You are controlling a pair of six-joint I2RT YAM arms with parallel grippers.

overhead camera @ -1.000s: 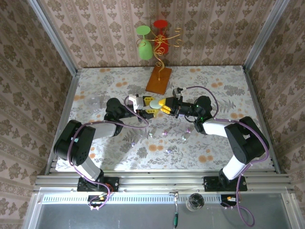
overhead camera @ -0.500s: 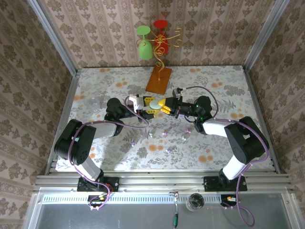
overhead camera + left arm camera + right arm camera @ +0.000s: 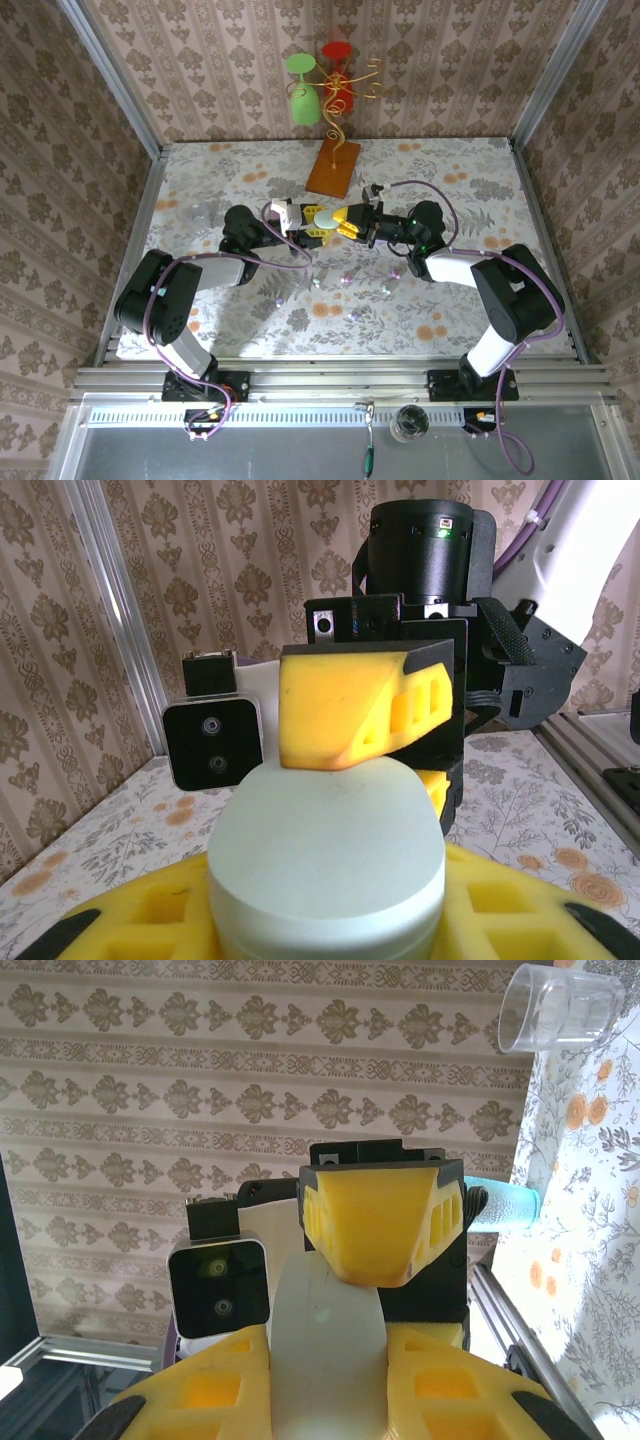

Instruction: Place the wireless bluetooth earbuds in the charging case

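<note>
A mint-white oval charging case (image 3: 327, 218) hangs above the middle of the table, held from both sides. My left gripper (image 3: 313, 222) is shut on it; in the left wrist view its yellow fingers (image 3: 510, 910) flank the case (image 3: 325, 850). My right gripper (image 3: 346, 222) is shut on the same case from the other side; in the right wrist view the case (image 3: 328, 1350) stands edge-on between my fingers (image 3: 210, 1390). Several tiny pastel earbuds lie on the floral cloth nearer the arms' bases, for instance an earbud (image 3: 346, 279) and another earbud (image 3: 352, 316).
A wooden base (image 3: 333, 165) with a gold wire stand carrying a green and a red glass stands at the back centre. A clear cup (image 3: 197, 212) lies at the left; a clear cup (image 3: 565, 1005) also appears in the right wrist view. Metal rails border the table.
</note>
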